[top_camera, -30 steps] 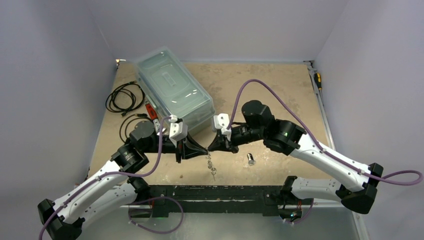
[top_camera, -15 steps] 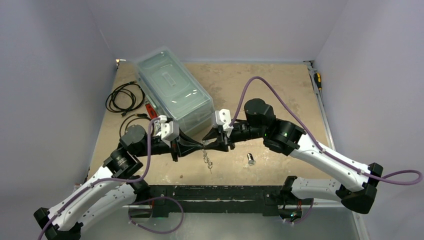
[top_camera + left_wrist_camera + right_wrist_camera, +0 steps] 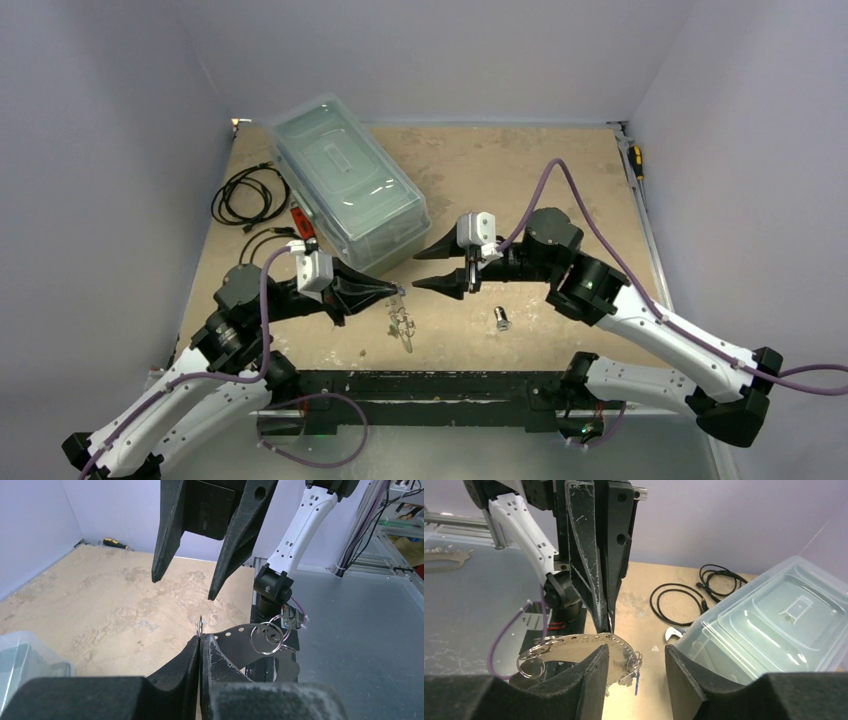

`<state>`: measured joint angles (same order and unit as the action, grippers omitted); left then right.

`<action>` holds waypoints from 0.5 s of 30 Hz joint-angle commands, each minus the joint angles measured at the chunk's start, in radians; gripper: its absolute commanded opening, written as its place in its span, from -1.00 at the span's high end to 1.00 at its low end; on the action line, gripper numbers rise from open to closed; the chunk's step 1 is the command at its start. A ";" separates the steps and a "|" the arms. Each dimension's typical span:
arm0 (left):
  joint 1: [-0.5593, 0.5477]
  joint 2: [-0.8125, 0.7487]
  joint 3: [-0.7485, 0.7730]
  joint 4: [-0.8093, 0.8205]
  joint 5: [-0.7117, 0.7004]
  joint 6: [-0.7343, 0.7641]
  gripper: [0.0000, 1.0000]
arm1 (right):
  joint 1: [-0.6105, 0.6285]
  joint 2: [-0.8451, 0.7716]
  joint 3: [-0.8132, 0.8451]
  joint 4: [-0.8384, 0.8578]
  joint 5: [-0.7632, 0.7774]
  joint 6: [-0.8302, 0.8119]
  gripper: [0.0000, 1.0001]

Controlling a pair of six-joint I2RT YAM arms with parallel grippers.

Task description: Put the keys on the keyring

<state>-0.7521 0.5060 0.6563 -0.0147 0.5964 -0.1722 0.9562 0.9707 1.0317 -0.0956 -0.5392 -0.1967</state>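
Top external: left tool [image 3: 396, 292] is pinched tight on the upper edge of the keyring [image 3: 401, 322]. The keyring hangs off the tool tip above the tabletop [image 3: 520, 180], its length trailing toward the near edge. Right tool [image 3: 416, 272] sits just right of it, tips facing the left tool, jaws moderately apart with nothing between them. A small dark and silver object (too small to be sure what it is) lies loose on the tabletop, near the right tool on its near-right side and well apart from the left one. Right arm is clearly the nearer. The object's long axis runs roughly front to back here.

Left wrist: left tool [image 3: 200, 639] has its fingers closed flush on a small ring at the band's rim. The keyring [image 3: 235, 636] curves off to the right, with two wire rings [image 3: 267, 637] on it. Right tool [image 3: 184, 587] is above, spread and empty. The loose object is not visible.

Right wrist: right tool [image 3: 636, 650] has its jaws parted, with the keyring [image 3: 574, 642] just beyond them. The left tool [image 3: 607, 622] descends onto the keyring's top edge. Only this view shows the keys [image 3: 633, 664] already clustered at the band's right end, including a blue sliver
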 commanded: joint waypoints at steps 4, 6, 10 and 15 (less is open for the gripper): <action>0.003 -0.013 -0.010 0.080 0.013 0.005 1.00 | -0.017 0.048 0.006 0.077 -0.150 0.041 0.09; 0.002 -0.015 -0.013 0.082 0.014 0.004 1.00 | -0.017 0.064 0.012 0.078 -0.161 0.042 0.12; 0.003 -0.020 -0.015 0.084 0.014 0.002 1.00 | -0.017 0.082 0.019 0.084 -0.188 0.042 0.16; 0.003 -0.026 -0.018 0.087 0.011 0.002 1.00 | -0.017 0.098 0.027 0.092 -0.207 0.048 0.22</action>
<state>-0.7521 0.4931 0.6399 -0.0010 0.5987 -0.1726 0.9421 1.0664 1.0317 -0.0525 -0.7021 -0.1646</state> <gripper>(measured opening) 0.008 0.403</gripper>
